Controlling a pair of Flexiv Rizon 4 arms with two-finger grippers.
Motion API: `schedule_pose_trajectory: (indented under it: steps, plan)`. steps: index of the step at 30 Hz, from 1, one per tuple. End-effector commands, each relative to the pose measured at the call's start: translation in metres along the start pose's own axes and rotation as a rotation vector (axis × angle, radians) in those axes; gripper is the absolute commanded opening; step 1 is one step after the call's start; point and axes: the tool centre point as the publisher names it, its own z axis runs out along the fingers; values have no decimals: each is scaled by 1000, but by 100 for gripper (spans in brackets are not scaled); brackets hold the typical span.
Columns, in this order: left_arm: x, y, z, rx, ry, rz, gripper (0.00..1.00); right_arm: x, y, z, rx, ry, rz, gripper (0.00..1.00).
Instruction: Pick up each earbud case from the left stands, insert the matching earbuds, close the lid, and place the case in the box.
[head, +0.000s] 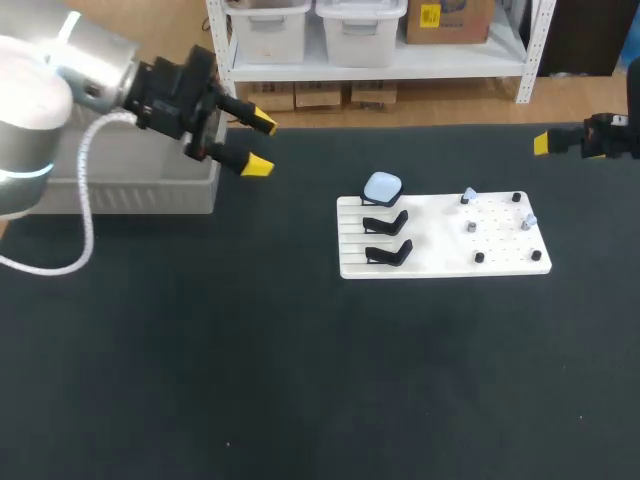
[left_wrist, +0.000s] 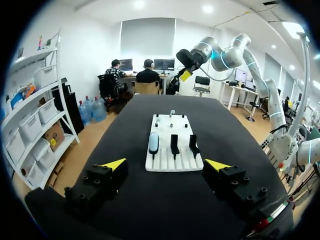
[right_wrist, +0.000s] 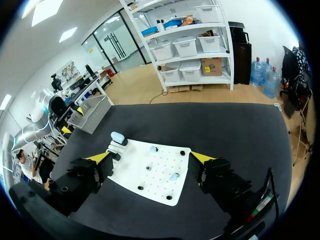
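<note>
A white board (head: 445, 240) lies right of the table's middle. Its left side has three black stands; the rear one carries a pale blue earbud case (head: 382, 186), and the other two stands (head: 386, 222) are bare. Small earbuds (head: 468, 196) sit among pegs on its right side. My left gripper (head: 245, 143) hangs open and empty at the back left, next to the grey box (head: 130, 185). At the far right edge is my right gripper (head: 560, 140), also open and empty. The case (left_wrist: 154, 143) lies well ahead of the left gripper (left_wrist: 166, 165). The board (right_wrist: 150, 172) lies below and ahead of the right gripper (right_wrist: 150, 157).
The grey box stands against the table's back left edge. Black tabletop (head: 300, 380) surrounds the board on all sides. In the left wrist view my right arm (left_wrist: 200, 52) hangs above the far end of the table.
</note>
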Motion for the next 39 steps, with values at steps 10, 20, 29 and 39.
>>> schedule_pose_trajectory:
  steps: [10, 20, 29, 39]
  plan:
    - [8, 29, 66, 133, -59, 10, 100, 0, 0, 0, 2, 0, 0, 100]
    - [9, 32, 102, 140, -82, 12, 100, 0, 0, 0, 2, 0, 0, 100]
    - [9, 35, 128, 136, -99, 8, 92, 0, 0, 0, 2, 0, 0, 100]
    - [12, 32, 142, 133, -106, -6, 96, 0, 0, 0, 2, 0, 0, 100]
